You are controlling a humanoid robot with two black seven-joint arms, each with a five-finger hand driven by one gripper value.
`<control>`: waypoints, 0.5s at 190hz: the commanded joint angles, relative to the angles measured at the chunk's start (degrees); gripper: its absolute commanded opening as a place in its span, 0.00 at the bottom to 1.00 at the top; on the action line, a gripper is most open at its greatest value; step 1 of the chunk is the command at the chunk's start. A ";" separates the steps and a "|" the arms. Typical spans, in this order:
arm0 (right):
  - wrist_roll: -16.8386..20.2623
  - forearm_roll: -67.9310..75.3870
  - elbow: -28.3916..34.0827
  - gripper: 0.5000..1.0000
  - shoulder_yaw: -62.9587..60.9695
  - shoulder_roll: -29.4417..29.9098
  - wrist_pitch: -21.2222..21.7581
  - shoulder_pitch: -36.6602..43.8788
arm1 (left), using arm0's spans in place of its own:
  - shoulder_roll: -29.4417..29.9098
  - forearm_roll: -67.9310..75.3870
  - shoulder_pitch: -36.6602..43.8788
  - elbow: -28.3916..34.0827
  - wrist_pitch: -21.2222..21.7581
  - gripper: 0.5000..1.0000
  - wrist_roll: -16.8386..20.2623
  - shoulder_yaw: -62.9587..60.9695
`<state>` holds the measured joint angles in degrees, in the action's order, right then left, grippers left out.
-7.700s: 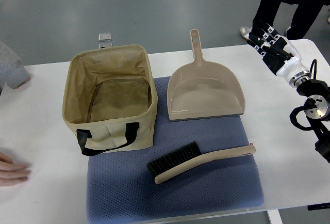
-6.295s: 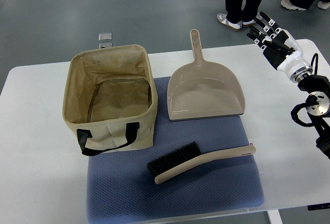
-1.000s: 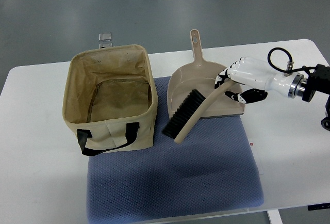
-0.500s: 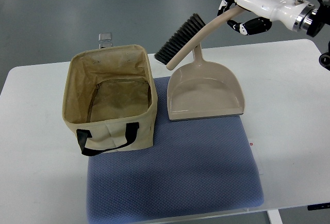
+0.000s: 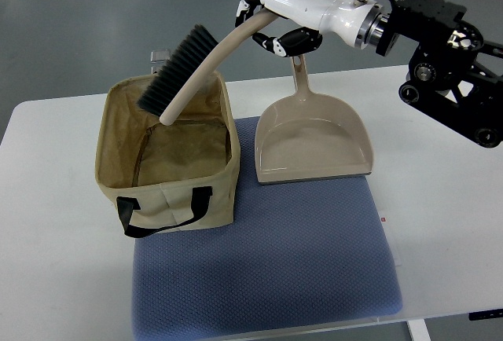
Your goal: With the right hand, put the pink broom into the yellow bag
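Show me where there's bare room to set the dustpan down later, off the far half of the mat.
Free: the near half of the blue mat, in front of the bag and dustpan; the white table right of the mat; the table strip left of the bag. Crowded: the mat's far half and above the bag's mouth, where the right hand holds the broom.

broom (image 5: 182,76) over bag (image 5: 168,149); dustpan (image 5: 312,135) right; both on mat (image 5: 267,278)

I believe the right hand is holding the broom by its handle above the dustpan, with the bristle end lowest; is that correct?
Not quite. The top view shows the right hand holding the broom by its handle with the bristle end lowest, but that end hangs over the open bag, not the dustpan, which sits empty beside it.
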<state>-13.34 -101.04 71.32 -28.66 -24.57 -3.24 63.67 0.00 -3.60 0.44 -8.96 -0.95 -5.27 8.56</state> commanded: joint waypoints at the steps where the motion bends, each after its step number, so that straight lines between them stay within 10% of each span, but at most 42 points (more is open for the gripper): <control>1: -0.02 -0.12 0.05 0.00 0.36 1.37 -0.10 -0.39 | 0.00 0.00 0.00 0.00 0.07 1.00 0.00 0.05; 52: -0.19 0.23 -0.12 0.68 -0.17 2.77 -0.18 -1.71 | 0.00 0.00 0.00 0.00 -0.02 1.00 0.00 0.05; 95: -0.37 1.38 -1.97 0.70 -0.87 2.25 -3.61 -3.02 | 0.00 0.00 0.00 0.00 -0.02 1.00 0.00 -0.04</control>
<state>-13.59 -100.02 70.33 -29.26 -22.05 -5.24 60.97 0.00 -3.60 0.46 -8.96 -0.95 -5.27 8.56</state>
